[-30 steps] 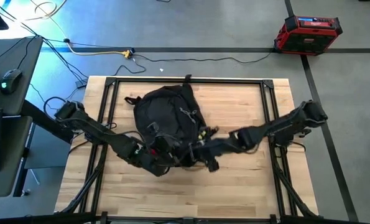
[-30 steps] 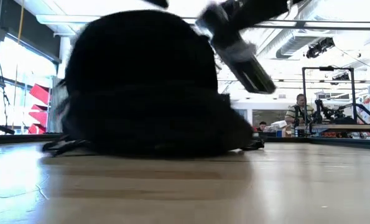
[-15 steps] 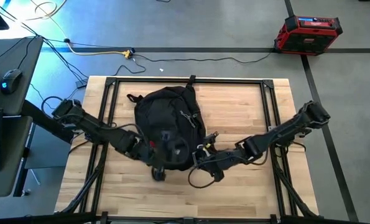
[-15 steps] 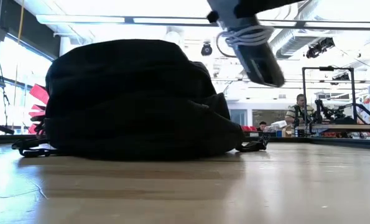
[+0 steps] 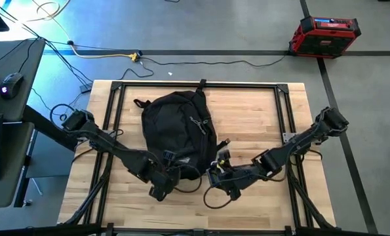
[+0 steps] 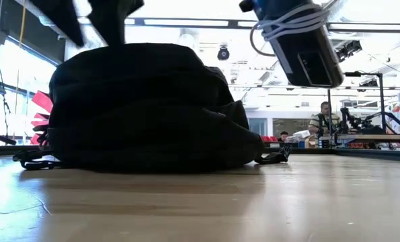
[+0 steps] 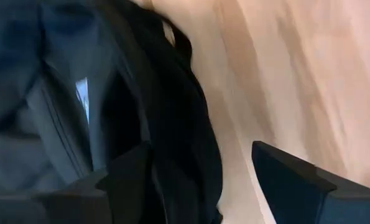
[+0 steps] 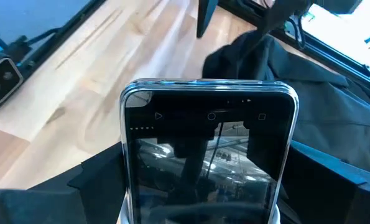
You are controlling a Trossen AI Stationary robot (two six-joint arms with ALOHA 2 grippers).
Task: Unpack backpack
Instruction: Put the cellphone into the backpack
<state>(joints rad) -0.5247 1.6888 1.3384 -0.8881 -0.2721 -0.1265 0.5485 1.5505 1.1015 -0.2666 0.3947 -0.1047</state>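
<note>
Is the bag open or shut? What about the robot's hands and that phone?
backpack: lying flat on the table; zip state unclear.
phone: screen dark, held in the right gripper.
left gripper: open, empty, by the backpack's edge.
right gripper: shut on the phone.

I see grey floor [image 5: 234, 26] and a red case [image 5: 324, 34] far beyond my claws, bright ceiling lights [image 6: 186, 22] overhead.

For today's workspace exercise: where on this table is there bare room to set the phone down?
Bare wood lies between the backpack and the table's right rail, and along the near edge. It is crowded at the backpack's near end, where the left gripper and the right gripper holding the phone meet.
</note>
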